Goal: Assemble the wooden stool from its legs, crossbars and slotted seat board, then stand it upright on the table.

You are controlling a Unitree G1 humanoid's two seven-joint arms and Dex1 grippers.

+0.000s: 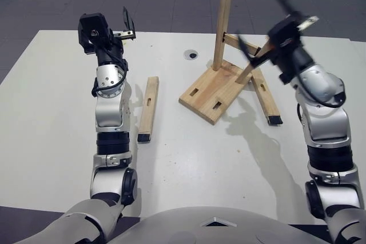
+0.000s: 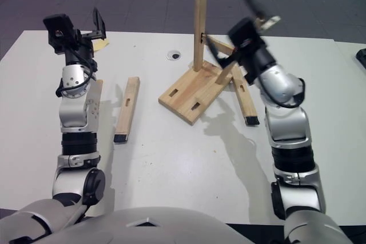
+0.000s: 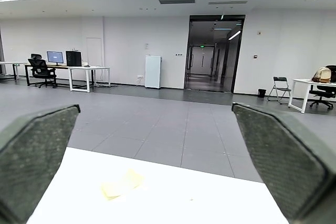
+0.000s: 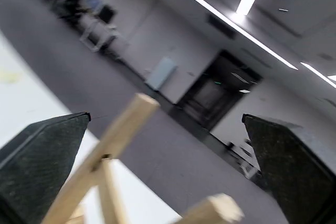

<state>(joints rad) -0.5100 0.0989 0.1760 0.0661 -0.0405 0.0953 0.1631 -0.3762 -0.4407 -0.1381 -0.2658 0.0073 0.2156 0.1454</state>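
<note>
The seat board [image 1: 213, 91] lies at centre frame on the table [image 1: 51, 112]. An upright leg [image 1: 223, 27] stands in it, a crossbar [image 1: 239, 42] juts from that toward the lower right, and a leaning leg [image 1: 250, 70] meets it there. The right gripper [image 4: 165, 116], at upper right, is blurred. Its fingers are spread wide around the wood, and neither pad touches it. The left gripper [image 3: 156, 107], at upper left, is released and empty. A loose leg [image 1: 148, 108] lies left of centre, and a fourth leg [image 1: 267, 100] lies just right of the board.

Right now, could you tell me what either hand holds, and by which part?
Nothing is held: left hand open and empty, right hand open beside the tilted leg.
</note>
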